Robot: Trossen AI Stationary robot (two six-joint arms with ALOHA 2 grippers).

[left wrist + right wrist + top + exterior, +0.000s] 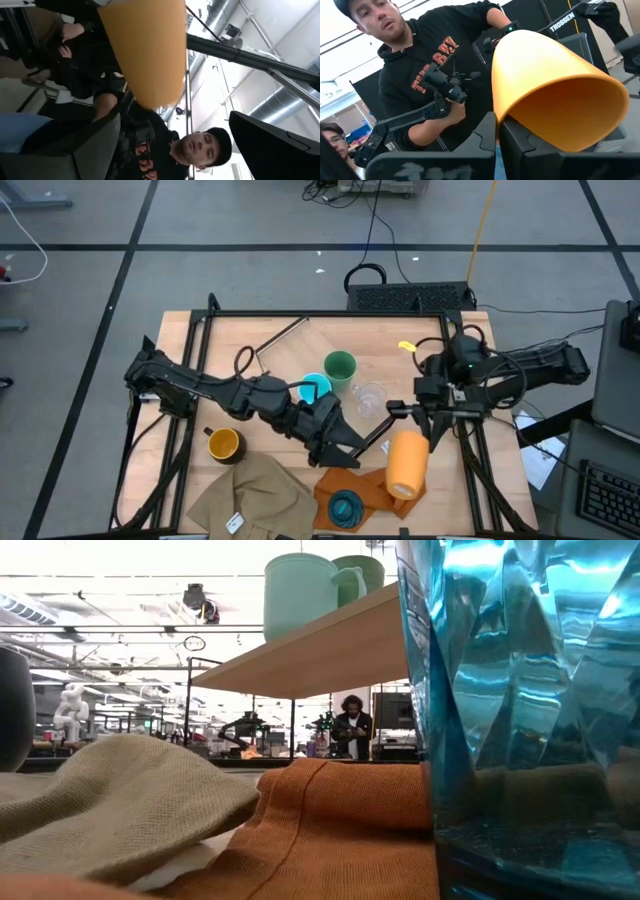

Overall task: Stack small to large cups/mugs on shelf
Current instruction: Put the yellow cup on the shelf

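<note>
Far left on the tabletop (180,330), the dark mug with yellow-orange inside (223,444) stands upright beside the tan cloth (250,495); the left gripper (345,450) reaches over the shelf (300,340) at centre, fingers spread wide, holding nothing. Light-blue mug (314,390), green cup (339,367) and clear tumbler (369,396) cluster mid-shelf, while the ribbed teal cup (346,508) sits on the orange cloth (375,490). Right of centre, the right gripper (425,420) clamps the rim of the orange cup (407,463), tipped on its side.

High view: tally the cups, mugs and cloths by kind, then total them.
Cups and mugs: 6 (orange cup, green cup, light-blue mug, clear tumbler, dark mug, teal cup)
Cloths: 2 (tan cloth, orange cloth)
Total: 8
</note>
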